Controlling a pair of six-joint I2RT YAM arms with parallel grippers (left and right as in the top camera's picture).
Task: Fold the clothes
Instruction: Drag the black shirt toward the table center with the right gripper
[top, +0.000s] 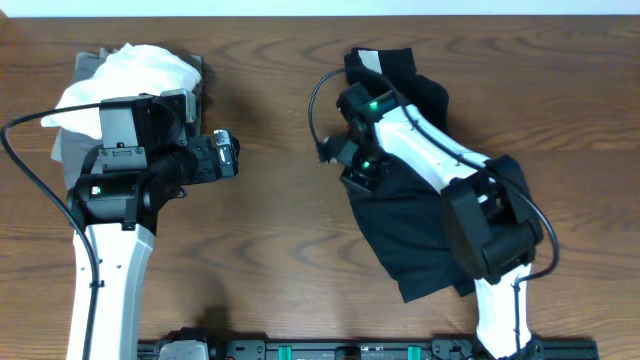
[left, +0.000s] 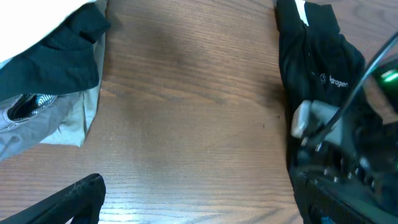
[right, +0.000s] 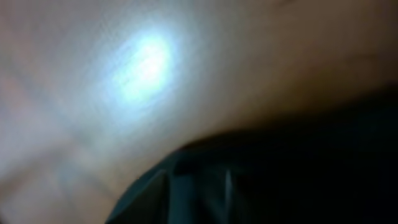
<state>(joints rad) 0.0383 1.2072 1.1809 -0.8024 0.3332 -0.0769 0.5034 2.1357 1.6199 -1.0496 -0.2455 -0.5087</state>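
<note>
A black garment (top: 410, 225) lies crumpled on the right half of the table; it also shows in the left wrist view (left: 317, 62). My right gripper (top: 347, 168) is down at the garment's left edge. The right wrist view is blurred, with dark fabric (right: 298, 174) filling its lower part, so the jaws cannot be read. My left gripper (top: 226, 152) hangs open and empty over bare wood between the pile and the black garment. Both of its fingers (left: 68, 199) show in the left wrist view.
A pile of clothes sits at the back left: a white garment (top: 135, 65) on top and a grey one (top: 68, 150) beneath. In the left wrist view the grey garment (left: 56, 127) lies under a dark one (left: 56, 59). Bare wood (top: 280, 230) lies between the arms.
</note>
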